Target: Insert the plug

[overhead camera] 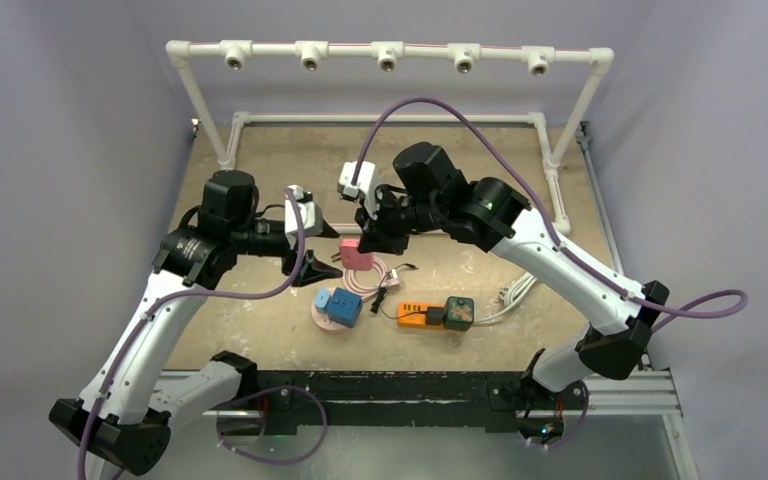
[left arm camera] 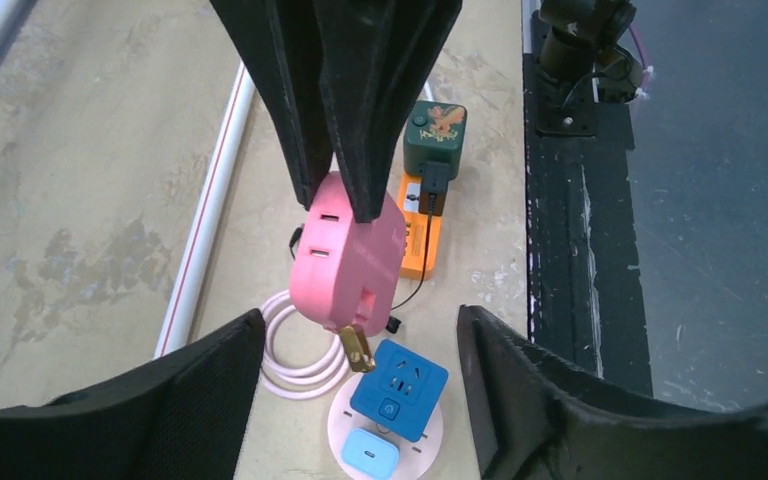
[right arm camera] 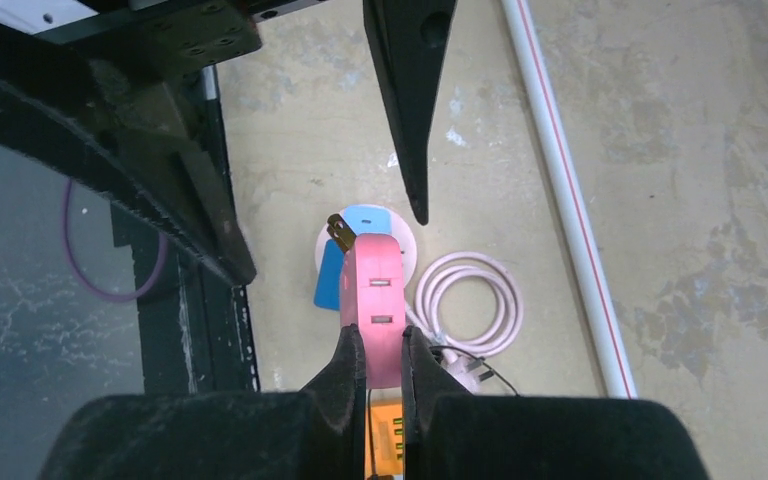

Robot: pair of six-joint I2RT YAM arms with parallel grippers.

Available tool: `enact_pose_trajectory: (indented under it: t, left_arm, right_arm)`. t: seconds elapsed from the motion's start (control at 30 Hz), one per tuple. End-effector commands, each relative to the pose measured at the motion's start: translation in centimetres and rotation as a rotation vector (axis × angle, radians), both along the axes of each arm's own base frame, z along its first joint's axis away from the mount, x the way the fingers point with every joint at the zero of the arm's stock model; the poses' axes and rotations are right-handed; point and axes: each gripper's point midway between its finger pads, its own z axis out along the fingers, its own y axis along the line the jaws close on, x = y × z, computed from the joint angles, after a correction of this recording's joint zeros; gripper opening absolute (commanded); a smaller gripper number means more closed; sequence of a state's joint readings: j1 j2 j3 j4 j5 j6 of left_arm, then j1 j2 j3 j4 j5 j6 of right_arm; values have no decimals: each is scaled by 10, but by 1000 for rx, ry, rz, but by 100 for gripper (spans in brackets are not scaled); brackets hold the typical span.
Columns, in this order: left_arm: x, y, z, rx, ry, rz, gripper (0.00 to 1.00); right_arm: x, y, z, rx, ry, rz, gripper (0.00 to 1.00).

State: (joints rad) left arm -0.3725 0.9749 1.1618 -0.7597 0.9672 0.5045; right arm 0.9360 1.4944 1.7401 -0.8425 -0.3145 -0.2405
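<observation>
- Smooth, faintly glossy plastic on the pink plug (left arm camera: 345,255); brass-toned metal on its prongs (left arm camera: 357,350).
- Matt, grainy black plastic on the left end effector (left arm camera: 360,318).
- Rough, matt, stained board as table (overhead camera: 290,160).
- Smooth plastic on the blue socket (left arm camera: 400,390).

Robotics lab bench cell. Evidence: left arm (overhead camera: 150,330) and right arm (overhead camera: 570,270) bolted at 6 o'clock; white PVC-pipe frame (overhead camera: 387,52) at 12 o'clock; worn tan tabletop (overhead camera: 280,160); plain lavender walls (overhead camera: 60,120).

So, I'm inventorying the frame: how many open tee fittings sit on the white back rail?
5 tee fittings along the white back rail: far left, left of centre, centre, right of centre, far right. Nothing blocks that rail, so none seems hidden.
</observation>
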Motion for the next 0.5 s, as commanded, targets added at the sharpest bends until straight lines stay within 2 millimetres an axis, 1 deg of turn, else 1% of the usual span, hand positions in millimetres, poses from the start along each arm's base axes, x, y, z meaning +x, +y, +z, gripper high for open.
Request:
enact_pose_trajectory:
  t: [0.0, 0.07, 0.1, 0.23, 0.3, 0.4, 0.47]
  left_arm:
    - [-5, -1, 2, 20, -23, -81, 62]
    - [-10, 1, -4, 50, -12, -120, 50]
    - [-12, 2, -7, 62, -8, -144, 46]
    - [-25, 3, -14, 91, 40, -240, 40]
    - [-27, 2, -14, 93, 65, -270, 33]
    - [-27, 0, -11, 86, 73, -297, 18]
    - [-27, 0, -8, 80, 70, -301, 12]
  right_arm:
    - [-13, 2, 22, 50, -26, 90, 0]
    - [-18, 0, 23, 56, -40, 121, 0]
    - [-20, -1, 24, 62, -46, 135, 0]
    - [-28, -4, 30, 84, -60, 171, 0]
    - [-30, -4, 30, 85, -56, 180, 0]
    - [-32, -3, 27, 72, -40, 194, 0]
    - [-32, -3, 23, 61, -33, 197, 0]
